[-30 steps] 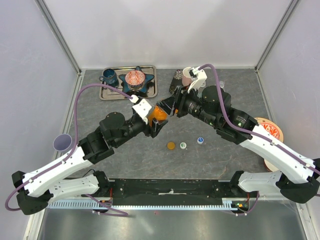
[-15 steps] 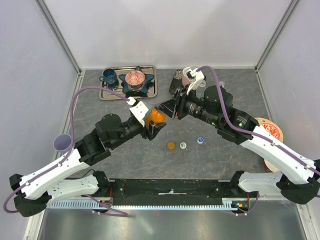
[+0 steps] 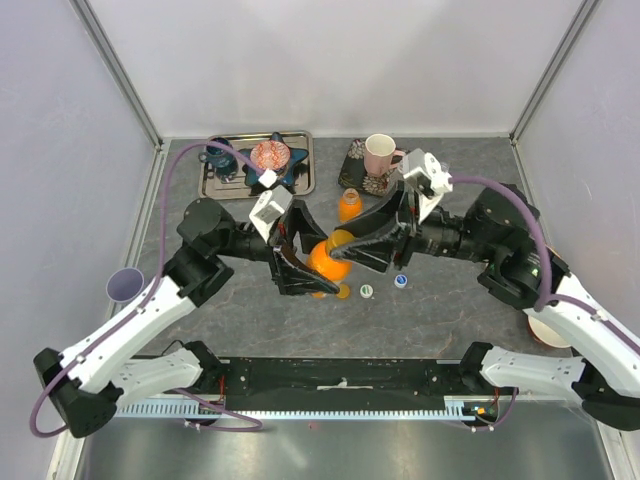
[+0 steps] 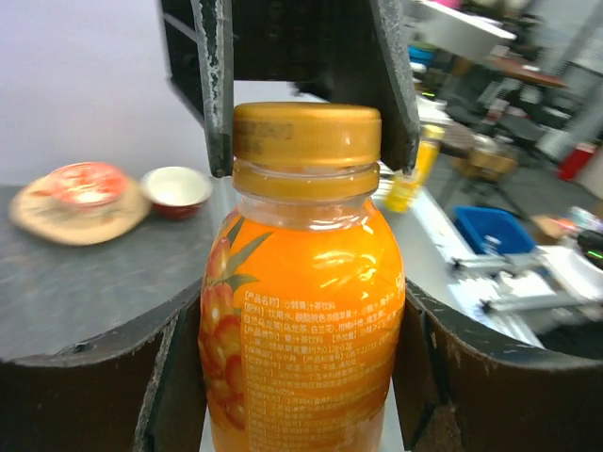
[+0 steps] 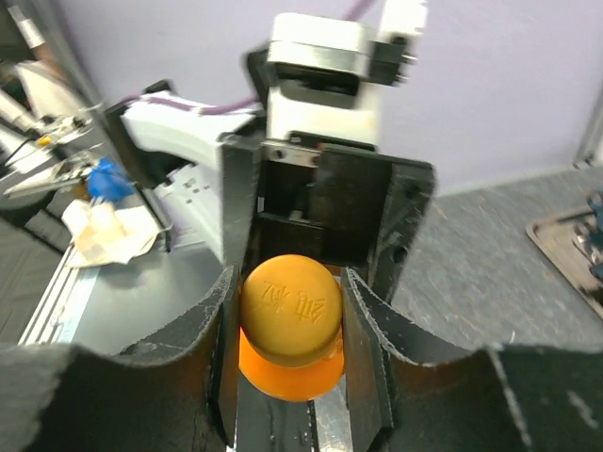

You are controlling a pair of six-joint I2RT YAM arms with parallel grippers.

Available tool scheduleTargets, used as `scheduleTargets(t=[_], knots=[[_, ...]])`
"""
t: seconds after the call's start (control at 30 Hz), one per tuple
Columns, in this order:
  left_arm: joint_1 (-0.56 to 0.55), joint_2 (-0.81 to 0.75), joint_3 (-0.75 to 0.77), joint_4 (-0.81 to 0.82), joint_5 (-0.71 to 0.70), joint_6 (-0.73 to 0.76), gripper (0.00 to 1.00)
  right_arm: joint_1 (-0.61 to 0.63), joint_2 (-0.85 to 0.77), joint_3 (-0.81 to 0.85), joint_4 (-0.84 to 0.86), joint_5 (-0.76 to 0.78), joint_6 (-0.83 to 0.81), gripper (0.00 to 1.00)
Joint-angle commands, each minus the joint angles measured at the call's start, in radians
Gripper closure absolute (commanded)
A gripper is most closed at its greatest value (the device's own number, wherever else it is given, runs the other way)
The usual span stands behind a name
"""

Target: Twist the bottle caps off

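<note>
The right gripper (image 5: pixel 292 318) has closed on the orange cap (image 5: pixel 290 299). The left gripper (image 4: pixel 303 311) clamps the orange bottle (image 4: pixel 306 367), now moved nearer the three loose caps (image 3: pixel 367 291). The cap appears still seated, so the fourth unscrewing can start.

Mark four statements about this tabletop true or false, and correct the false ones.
1. The left end effector grips the orange bottle by its body. True.
2. That bottle's cap is off. False: its orange cap sits on the neck, clamped by the right end effector.
3. Three loose caps lie on the table. True: a loose orange cap, a white-and-green cap and a blue cap.
4. The pink mug stands on the metal tray. False: it stands on a dark patterned mat beside the tray.
</note>
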Motion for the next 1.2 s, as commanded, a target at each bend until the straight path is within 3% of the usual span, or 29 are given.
scheduleTargets(t=[0.0,0.33,0.5,0.6,0.7,0.73,0.77,0.83,1.17], knots=[[0.021,0.076,0.04,0.522,0.31,-0.443,0.64,0.02,-0.016,-0.033,-0.009,-0.312,-0.101,1.0],[0.023,0.249,0.034,1.039,0.402,-0.865,0.64,0.022,-0.045,-0.096,0.003,-0.562,-0.179,1.0],[0.023,0.272,0.034,1.04,0.418,-0.874,0.64,0.022,-0.039,-0.109,-0.046,-0.569,-0.226,1.0],[0.023,0.251,0.028,0.945,0.422,-0.8,0.64,0.02,-0.043,-0.103,-0.052,-0.518,-0.222,1.0],[0.024,0.2,0.025,0.711,0.412,-0.62,0.63,0.02,-0.053,-0.085,-0.064,-0.434,-0.194,0.82],[0.023,0.186,0.03,0.64,0.404,-0.559,0.62,0.02,-0.054,-0.076,-0.073,-0.379,-0.19,0.65],[0.023,0.17,0.034,0.487,0.396,-0.441,0.62,0.02,-0.054,-0.068,-0.082,-0.357,-0.179,0.58],[0.023,0.136,0.043,0.368,0.373,-0.308,0.62,0.02,-0.054,-0.042,-0.108,-0.319,-0.173,0.4],[0.023,0.084,0.042,0.152,0.321,-0.143,0.6,0.022,-0.05,0.027,-0.125,-0.168,-0.135,0.17]])
